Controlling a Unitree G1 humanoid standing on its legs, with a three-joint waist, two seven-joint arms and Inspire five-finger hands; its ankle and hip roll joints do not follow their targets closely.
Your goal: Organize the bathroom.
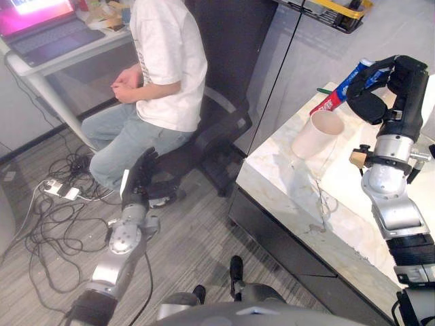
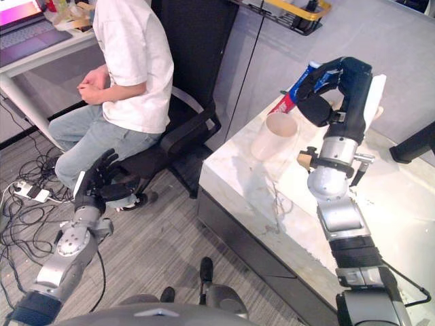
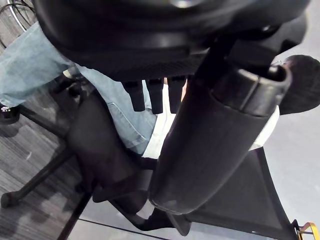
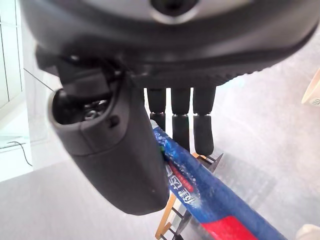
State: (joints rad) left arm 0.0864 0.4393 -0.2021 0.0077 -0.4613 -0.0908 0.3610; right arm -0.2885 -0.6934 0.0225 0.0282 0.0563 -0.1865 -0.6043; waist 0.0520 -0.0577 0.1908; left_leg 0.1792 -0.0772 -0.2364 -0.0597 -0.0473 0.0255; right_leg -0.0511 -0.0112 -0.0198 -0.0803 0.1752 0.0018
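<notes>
My right hand [image 1: 387, 85] is raised over the marble counter [image 1: 285, 183] and is shut on a blue-and-red toothpaste tube [image 1: 343, 92]. The tube slants down, and its red end hangs just above the rim of a pale pink cup [image 1: 316, 134] that stands upright on the counter. In the right wrist view the tube [image 4: 210, 195] runs between the thumb and the fingers [image 4: 180, 125]. My left hand [image 1: 139, 176] hangs low to the left, over the floor beside the office chair, with its fingers straight and nothing in it.
A person in a white shirt and jeans [image 1: 160, 75] sits on a black office chair [image 1: 217, 136] left of the counter. A desk with a laptop [image 1: 41, 27] stands at the back left. Cables and a power strip [image 1: 61, 191] lie on the floor. A wall shelf [image 1: 336, 13] hangs above the counter.
</notes>
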